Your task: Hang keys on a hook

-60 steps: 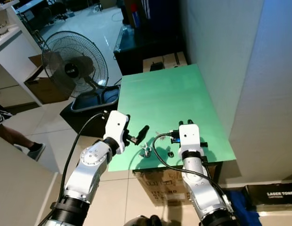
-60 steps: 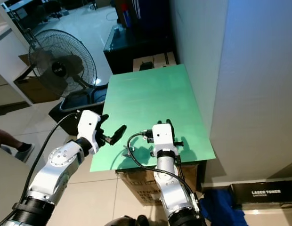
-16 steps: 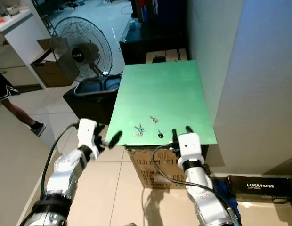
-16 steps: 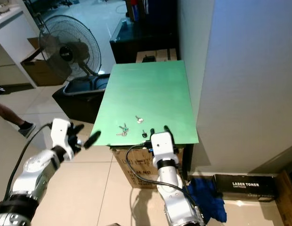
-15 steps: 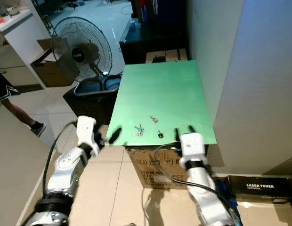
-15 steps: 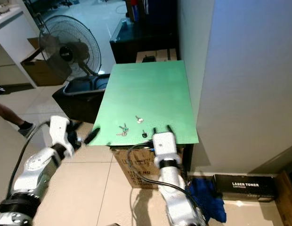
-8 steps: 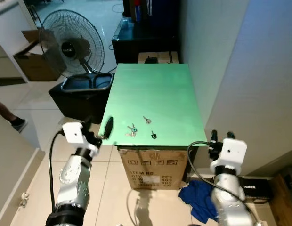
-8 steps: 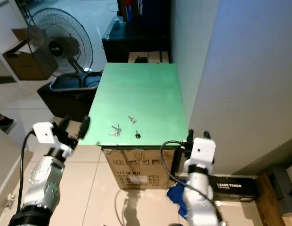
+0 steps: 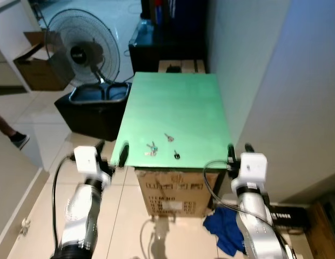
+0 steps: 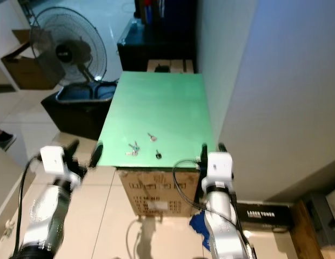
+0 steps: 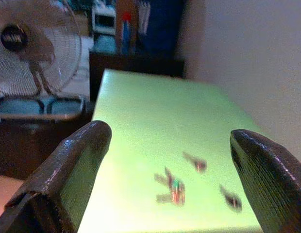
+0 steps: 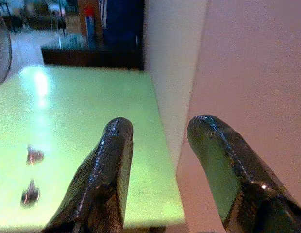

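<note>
An indoor room with the look of a storeroom or office back area rather than a tidy home. Pale glossy floor tiles (image 9: 27, 116) fill the left of the frame. A black standing fan (image 9: 84, 54) sits at upper left beside an open cardboard box (image 9: 32, 67) under a white shelf unit. In the centre a green board (image 9: 175, 118) rests on a printed cardboard carton (image 9: 175, 197) (a makeshift table). A plain grey wall (image 9: 275, 91) fills the right side.
</note>
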Robot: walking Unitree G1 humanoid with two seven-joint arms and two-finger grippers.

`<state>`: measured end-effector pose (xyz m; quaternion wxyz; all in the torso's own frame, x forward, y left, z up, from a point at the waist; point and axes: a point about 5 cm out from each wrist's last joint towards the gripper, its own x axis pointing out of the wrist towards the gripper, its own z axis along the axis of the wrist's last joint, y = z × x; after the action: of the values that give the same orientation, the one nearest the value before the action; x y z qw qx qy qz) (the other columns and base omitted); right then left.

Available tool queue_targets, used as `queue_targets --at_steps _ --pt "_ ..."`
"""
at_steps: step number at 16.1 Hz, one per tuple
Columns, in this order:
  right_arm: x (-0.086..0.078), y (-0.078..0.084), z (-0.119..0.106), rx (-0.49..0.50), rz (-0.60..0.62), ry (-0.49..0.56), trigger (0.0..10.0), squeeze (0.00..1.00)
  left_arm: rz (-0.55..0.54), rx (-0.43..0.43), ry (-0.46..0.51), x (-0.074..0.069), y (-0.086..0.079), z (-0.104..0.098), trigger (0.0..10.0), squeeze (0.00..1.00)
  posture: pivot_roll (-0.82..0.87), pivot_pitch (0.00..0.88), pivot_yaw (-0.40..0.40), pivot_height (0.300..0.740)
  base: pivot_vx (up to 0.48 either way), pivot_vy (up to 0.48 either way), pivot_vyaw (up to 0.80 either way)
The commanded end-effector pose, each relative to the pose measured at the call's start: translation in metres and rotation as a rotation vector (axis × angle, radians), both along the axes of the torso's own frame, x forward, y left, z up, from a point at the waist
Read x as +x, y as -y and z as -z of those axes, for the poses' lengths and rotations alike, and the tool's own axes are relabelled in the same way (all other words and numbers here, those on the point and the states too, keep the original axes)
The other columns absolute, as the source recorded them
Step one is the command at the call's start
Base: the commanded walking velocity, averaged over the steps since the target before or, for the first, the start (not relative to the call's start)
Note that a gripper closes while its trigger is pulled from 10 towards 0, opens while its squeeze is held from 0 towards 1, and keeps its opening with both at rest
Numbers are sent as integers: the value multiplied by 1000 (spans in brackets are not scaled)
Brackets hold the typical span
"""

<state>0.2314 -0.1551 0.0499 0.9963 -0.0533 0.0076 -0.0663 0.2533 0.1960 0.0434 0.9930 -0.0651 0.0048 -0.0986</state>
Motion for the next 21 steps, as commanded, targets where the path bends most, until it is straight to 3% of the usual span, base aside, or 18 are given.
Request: queue_targets --at_steps 1,2,4,7,8,10,21 --pt "-14 9 2 17 31 -12 10000 0 8 49 23 -7 -10 -8 10000 0 -141 0 82 740 0 0 0" --pt "-29 16 4 10 50 -44 10000 0 5 70 23 -14 -16 -12 10000 0 -135 0 84 740 0 0 0" --pt "-39 14 6 -9 10 -66 10000 0 19 100 7 -15 -18 -12 10000 0 -129 0 83 740 0 0 0" --pt "-25 11 7 -31 -16 -60 10000 0 48 118 -13 -7 -7 -12 10000 0 -133 0 86 740 0 0 0" --pt "-23 11 5 -25 -15 -59 10000 0 63 82 -41 -7 -5 -11 10000 0 -134 0 87 740 0 0 0" --pt "-21 11 3 -30 -17 -60 10000 0 49 117 -67 -10 -3 -9 10000 0 -132 0 87 740 0 0 0" --pt "-15 -1 9 -45 -74 -102 10000 0 50 100 -104 -11 5 -10 10000 0 -119 0 82 740 458 0 0"
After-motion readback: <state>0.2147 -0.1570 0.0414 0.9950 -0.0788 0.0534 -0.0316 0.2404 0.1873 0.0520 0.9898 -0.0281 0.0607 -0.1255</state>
